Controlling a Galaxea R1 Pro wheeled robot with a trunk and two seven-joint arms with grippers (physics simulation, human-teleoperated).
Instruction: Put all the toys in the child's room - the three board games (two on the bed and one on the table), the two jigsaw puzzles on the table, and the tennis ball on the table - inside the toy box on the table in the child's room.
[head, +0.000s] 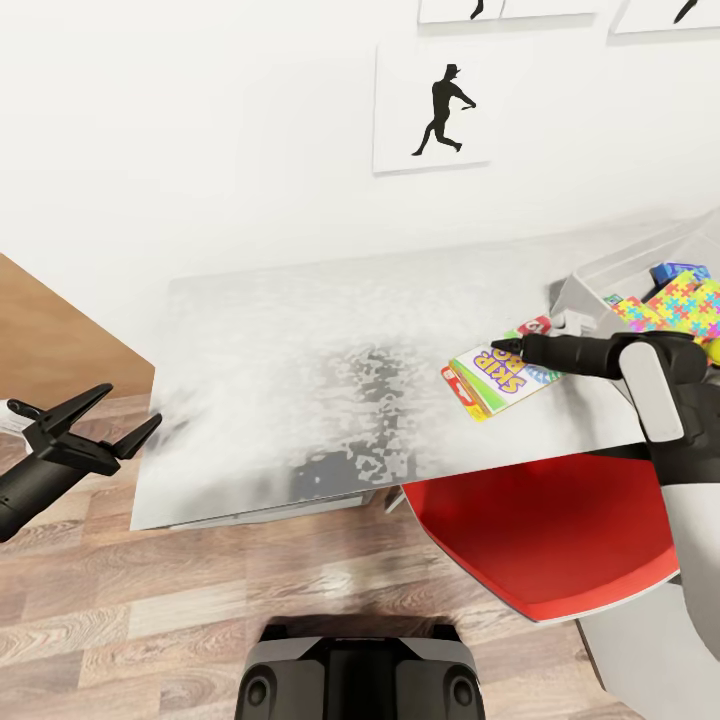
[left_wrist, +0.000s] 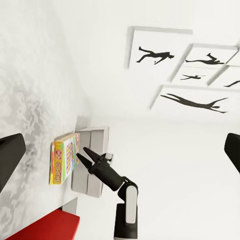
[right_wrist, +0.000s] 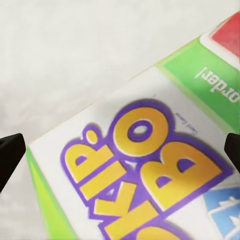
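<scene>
a board game box (head: 497, 375) lay flat on the white tabletop (head: 300, 340), just beside the grey toy box (head: 600, 290), which held a jigsaw puzzle (head: 685, 305). the right gripper (head: 508, 345) hovered over the game box, fingers apart. a red chair (head: 550, 540) sat under the tabletop edge near the game box. the left gripper (head: 110, 420) hung spread apart off the tabletop's far end, empty.

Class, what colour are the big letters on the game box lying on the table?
Yellow-orange with purple outlines on the game box, clearest in the right wrist view.

white table (head: 300, 380), board game (head: 497, 377), toy box (head: 600, 285)
</scene>
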